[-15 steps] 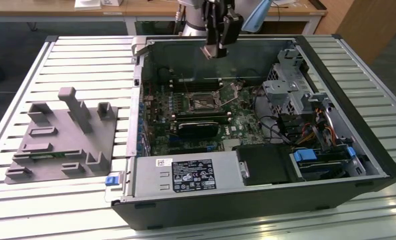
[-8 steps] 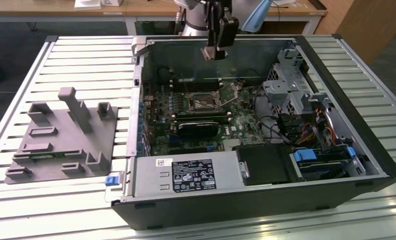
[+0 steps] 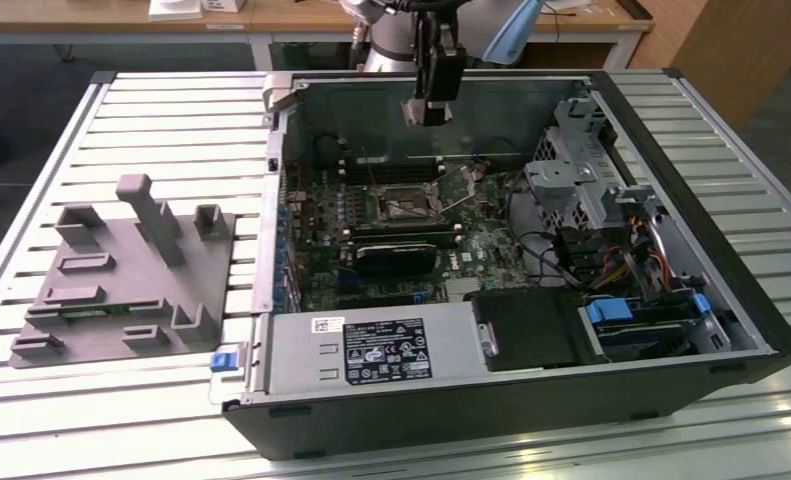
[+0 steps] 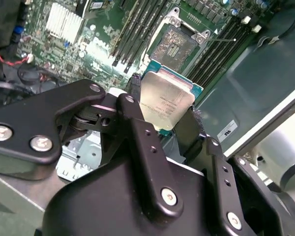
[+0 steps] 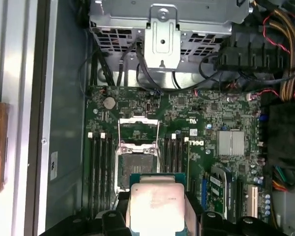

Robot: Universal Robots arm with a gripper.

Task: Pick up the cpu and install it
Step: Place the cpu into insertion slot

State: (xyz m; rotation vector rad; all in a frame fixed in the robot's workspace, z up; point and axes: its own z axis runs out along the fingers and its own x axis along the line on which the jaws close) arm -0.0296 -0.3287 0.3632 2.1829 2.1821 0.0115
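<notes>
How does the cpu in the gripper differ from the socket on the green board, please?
The cpu is held aloft in the gripper; the socket sits fixed on the board. The cpu has a flat silver-grey top; the socket is an open metal frame. Both are roughly square.

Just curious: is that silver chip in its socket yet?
Out. The cpu is clamped in the tool, up off the board; the socket lies bare.

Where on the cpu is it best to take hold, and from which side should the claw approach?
Grip the cpu by two opposite thin edges, coming from the side of its flat metal top. It is a thin square plate, so probably only the edges give the claw purchase, and the underside stays free to face the open socket. The claw holds it this way now.
</notes>
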